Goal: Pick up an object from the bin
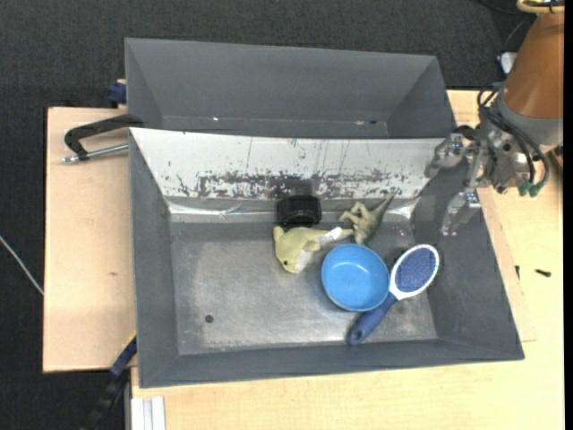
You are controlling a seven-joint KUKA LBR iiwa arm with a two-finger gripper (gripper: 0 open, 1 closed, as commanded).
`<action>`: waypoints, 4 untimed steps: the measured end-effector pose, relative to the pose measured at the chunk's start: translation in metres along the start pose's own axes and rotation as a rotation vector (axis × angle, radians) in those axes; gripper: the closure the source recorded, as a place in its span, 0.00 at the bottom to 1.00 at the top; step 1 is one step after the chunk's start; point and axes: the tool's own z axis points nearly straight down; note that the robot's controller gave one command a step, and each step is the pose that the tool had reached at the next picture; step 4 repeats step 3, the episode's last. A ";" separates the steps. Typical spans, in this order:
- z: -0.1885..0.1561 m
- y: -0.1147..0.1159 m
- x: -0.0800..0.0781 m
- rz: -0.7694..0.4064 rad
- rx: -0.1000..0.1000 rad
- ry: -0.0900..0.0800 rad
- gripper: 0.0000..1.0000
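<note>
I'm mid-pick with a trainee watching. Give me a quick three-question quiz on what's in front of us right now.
1. True or false: the hand is at the view's left side of the bin.
2. Which thing lies nearest the hand? A. the brush B. the black roll C. the pale toy
3. Short answer: what colour is the bowl beside the brush?

Key: 1 false, it is at the right side. 2 A. 3 blue.
</note>
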 end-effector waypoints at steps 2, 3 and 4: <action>0.152 0.008 0.055 -0.190 -0.001 0.002 1.00; -0.001 0.018 0.058 -0.209 0.003 -0.010 1.00; -0.001 0.018 0.058 -0.209 0.003 -0.010 1.00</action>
